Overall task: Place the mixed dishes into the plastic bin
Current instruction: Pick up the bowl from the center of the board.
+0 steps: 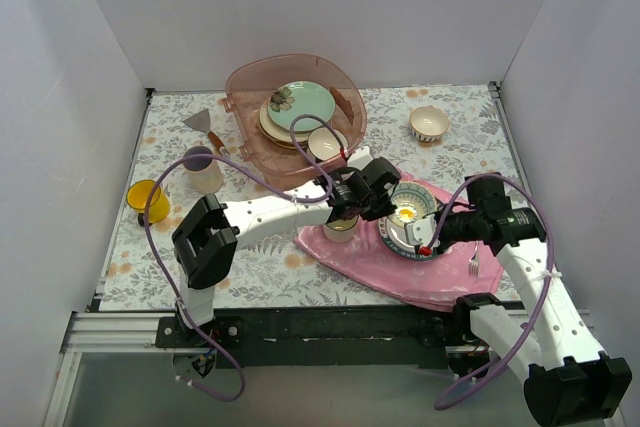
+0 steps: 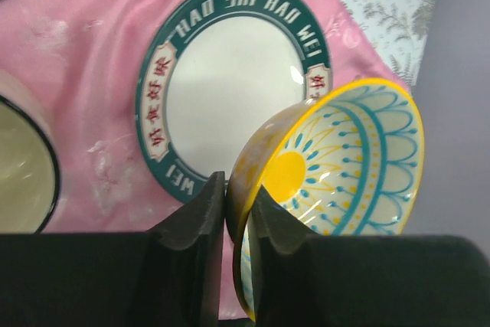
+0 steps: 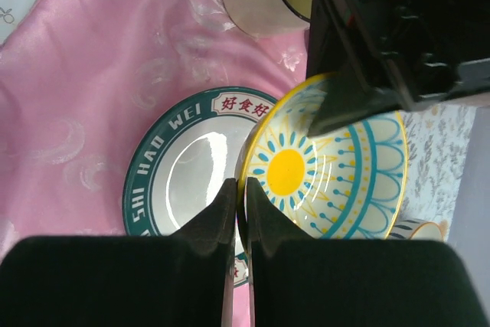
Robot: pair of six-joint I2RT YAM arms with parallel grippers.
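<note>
Left jaws and right jaws clamp one bowl (image 2: 344, 166) above the pink cloth (image 1: 400, 282).

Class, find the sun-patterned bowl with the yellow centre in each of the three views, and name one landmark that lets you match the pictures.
Top external: the sun-patterned bowl is right of centre, over the pink cloth.
Left wrist: the bowl is at lower right, tilted up on edge.
Right wrist: the bowl is at centre right, its inside facing the camera.
Shared landmark: the green-rimmed lettered plate, next to the bowl in every view.
</note>
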